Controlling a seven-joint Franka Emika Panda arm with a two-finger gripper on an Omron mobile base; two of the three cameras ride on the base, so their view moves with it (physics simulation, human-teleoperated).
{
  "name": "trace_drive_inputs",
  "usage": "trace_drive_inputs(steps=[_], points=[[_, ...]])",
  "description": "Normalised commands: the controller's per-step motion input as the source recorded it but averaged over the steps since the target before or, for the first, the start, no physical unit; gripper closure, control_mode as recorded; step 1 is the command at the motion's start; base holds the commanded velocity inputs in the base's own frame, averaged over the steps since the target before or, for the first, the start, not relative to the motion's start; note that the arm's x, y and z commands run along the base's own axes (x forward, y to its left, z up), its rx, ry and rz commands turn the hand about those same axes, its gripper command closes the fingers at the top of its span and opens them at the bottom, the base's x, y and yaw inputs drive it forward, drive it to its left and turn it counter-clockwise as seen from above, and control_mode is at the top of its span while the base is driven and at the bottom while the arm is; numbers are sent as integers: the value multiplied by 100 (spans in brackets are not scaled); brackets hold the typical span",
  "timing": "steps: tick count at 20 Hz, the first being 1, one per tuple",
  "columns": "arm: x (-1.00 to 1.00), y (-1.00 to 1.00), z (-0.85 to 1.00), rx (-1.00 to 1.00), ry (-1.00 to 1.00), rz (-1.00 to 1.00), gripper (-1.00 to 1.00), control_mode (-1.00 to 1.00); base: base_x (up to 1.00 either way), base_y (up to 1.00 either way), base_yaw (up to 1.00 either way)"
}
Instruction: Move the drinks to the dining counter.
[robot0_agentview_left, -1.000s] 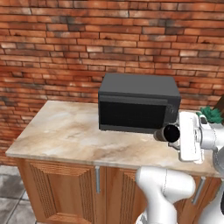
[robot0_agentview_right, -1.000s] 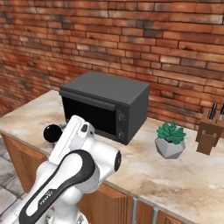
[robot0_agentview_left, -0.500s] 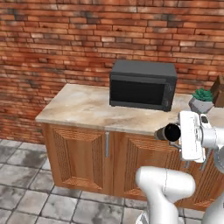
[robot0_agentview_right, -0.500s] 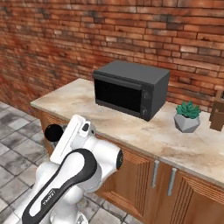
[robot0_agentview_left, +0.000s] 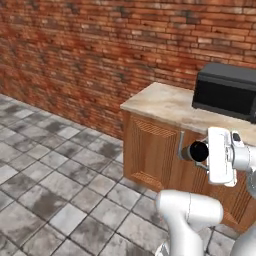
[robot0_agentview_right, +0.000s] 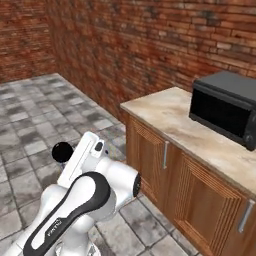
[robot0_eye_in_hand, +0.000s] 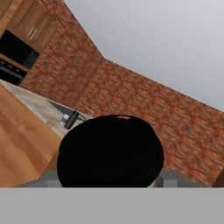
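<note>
The fingers are closed partway around the black bottle, which fills the lower middle of the hand view. The same bottle pokes out sideways from the white hand at the right of the left base view, and sits at the left edge of the arm in the right base view. It is probably carried tucked in close so it stays steady while the base drives. Behind it stand a marble-topped bench with wood doors, a black microwave, a brick wall and a grey tiled floor.

Brick wall, grey tiled floor
</note>
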Motion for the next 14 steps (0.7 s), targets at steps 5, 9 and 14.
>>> trace_drive_inputs(steps=[5,9,14], points=[[0,0,0,0,0,0,100,100,-13,50,84],[0,0,0,0,0,0,100,100,0,49,89],[0,0,0,0,0,0,100,100,0,46,90]])
